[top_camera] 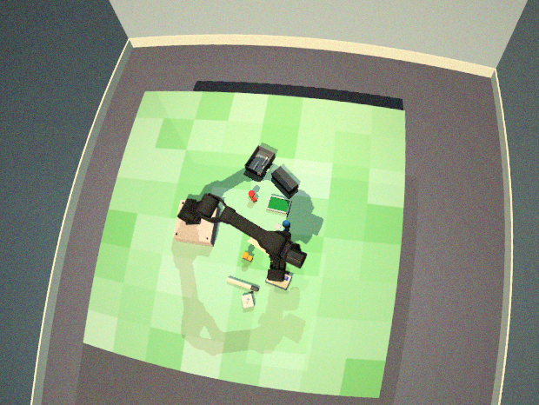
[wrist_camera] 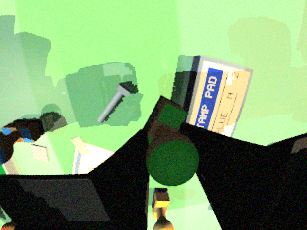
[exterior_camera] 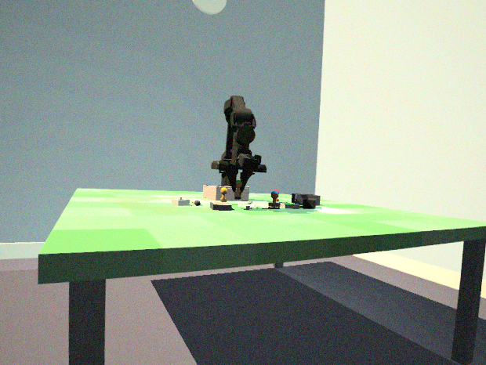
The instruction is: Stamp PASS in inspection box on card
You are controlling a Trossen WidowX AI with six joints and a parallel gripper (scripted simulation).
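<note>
My gripper [exterior_camera: 237, 191] [wrist_camera: 162, 131] is shut on a dark wooden stamp with a green knob [exterior_camera: 238, 182] [wrist_camera: 172, 163], held upright above the table. No lettering shows on this stamp. The box marked STAMP PAD [top_camera: 283, 283] [exterior_camera: 222, 206] [wrist_camera: 211, 94] lies beside it, to the right in the wrist view. The green ink pad [top_camera: 278, 204] lies farther off in a pale tray. The pale card [top_camera: 257, 245] [wrist_camera: 91, 159] is partly hidden by the arm and the left finger; its inspection box cannot be made out. The stamp's underside is hidden.
Other stamps stand around: blue-topped [top_camera: 286, 223], red-topped [top_camera: 252, 195] and orange-topped [top_camera: 247, 256] [exterior_camera: 223, 190]. A grey bolt-like piece [wrist_camera: 112, 105] lies near the card. A white rod [top_camera: 240, 282], a small white block [top_camera: 247, 301] and two dark boxes [top_camera: 260, 162] [top_camera: 285, 180] are also there.
</note>
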